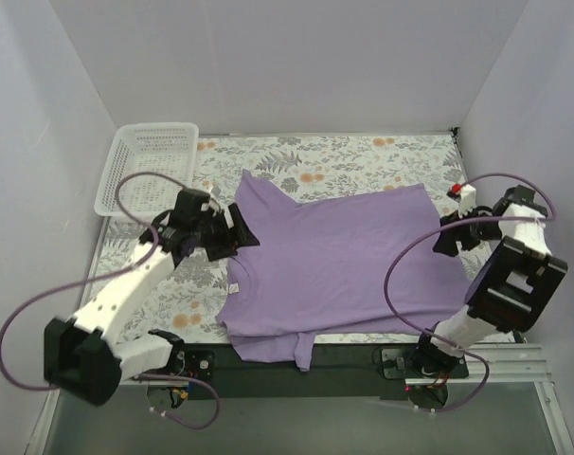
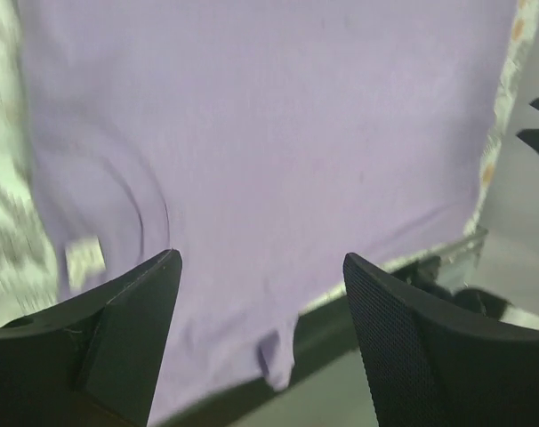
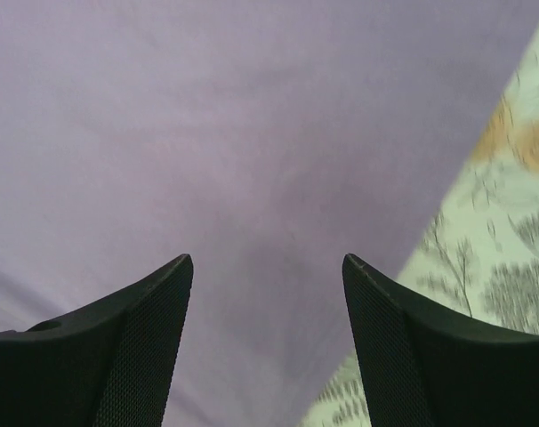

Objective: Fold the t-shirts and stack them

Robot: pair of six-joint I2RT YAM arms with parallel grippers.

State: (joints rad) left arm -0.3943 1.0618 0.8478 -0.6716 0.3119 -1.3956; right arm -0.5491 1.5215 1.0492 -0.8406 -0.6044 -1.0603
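A lavender-purple t-shirt [image 1: 339, 261] lies spread on the floral table cover [image 1: 363, 156], its near sleeve hanging over the table's front edge. A small white neck label [image 1: 236, 287] shows at its left side. My left gripper [image 1: 240, 232] is open and empty above the shirt's left edge; in the left wrist view the shirt [image 2: 278, 133] fills the frame between the open fingers [image 2: 127, 329]. My right gripper [image 1: 445, 237] is open and empty over the shirt's right edge. The right wrist view shows the shirt [image 3: 234, 133] below the open fingers [image 3: 403, 347].
A white plastic basket [image 1: 150, 166] stands at the back left, partly off the cover. White walls close in the back and both sides. The dark front rail [image 1: 353, 358] runs along the near edge with the arm bases.
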